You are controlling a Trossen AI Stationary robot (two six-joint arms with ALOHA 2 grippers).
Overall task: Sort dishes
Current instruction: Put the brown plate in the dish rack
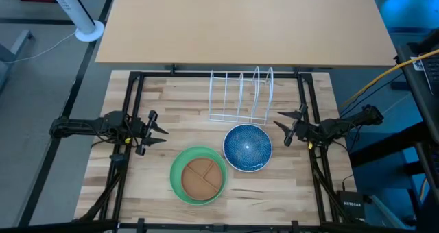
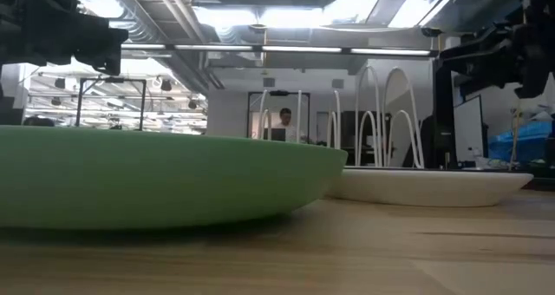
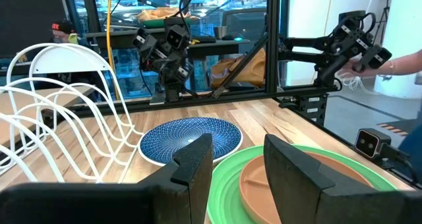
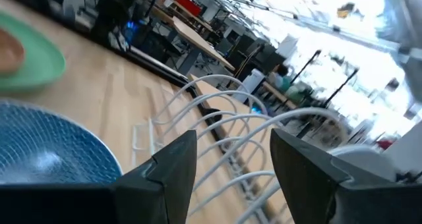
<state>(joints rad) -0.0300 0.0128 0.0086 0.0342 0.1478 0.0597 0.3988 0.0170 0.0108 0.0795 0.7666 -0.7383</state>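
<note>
Pale wood is showing across most of the desk [image 1: 147, 185], and nothing is being held yet. The green plate [image 1: 180, 180] is sitting near the front, a little left of centre, with the brown plate [image 1: 203, 176] lying inside it. The blue dish [image 1: 247, 146] is resting just to its right and slightly farther back, its own white underside showing in the low view. The white rack [image 1: 241, 96] is standing empty just behind the blue dish.

The left gripper [image 1: 159, 129] is hovering at the left side of the desk, fingers spread, pointing toward the dishes. The right gripper [image 1: 285, 123] is hovering at the right, beside the rack's near corner, fingers spread too. Neither is touching anything.

I'd say sorting is only at its start: all the dishes are lying flat and the rack slots are unfilled. The next move probably calls for one arm to come down on a rim, likeliest the blue dish, pinch it, and tip it upright into a slot.
</note>
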